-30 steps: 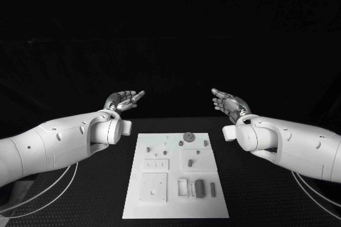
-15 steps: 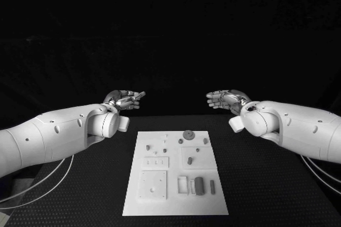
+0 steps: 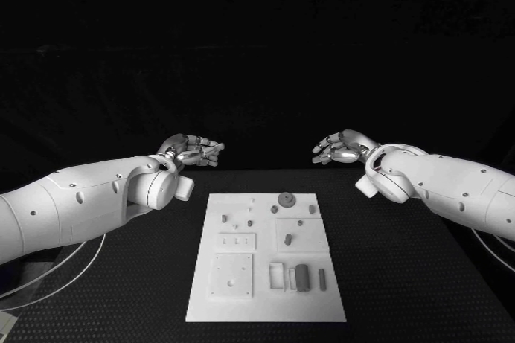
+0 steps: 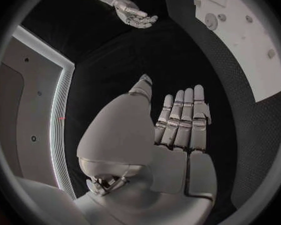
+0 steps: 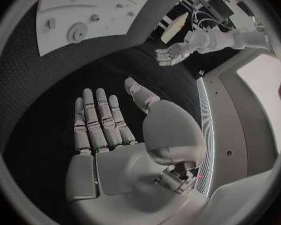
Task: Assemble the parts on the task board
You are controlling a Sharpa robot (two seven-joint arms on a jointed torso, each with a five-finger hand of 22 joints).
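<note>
Both robot hands, left (image 3: 191, 151) and right (image 3: 341, 147), hover empty with fingers apart beyond the task board (image 3: 269, 309) on the bench; its small parts (image 3: 301, 279) look light, rigid, best pinched by their sides

Head cam looks down from above at the flat white rectangular task board (image 3: 269, 255), 6 o'clock on black table. Wrist cams sit close behind each silver hand, facing fwd; both share the board's far end w/ head cam.
</note>
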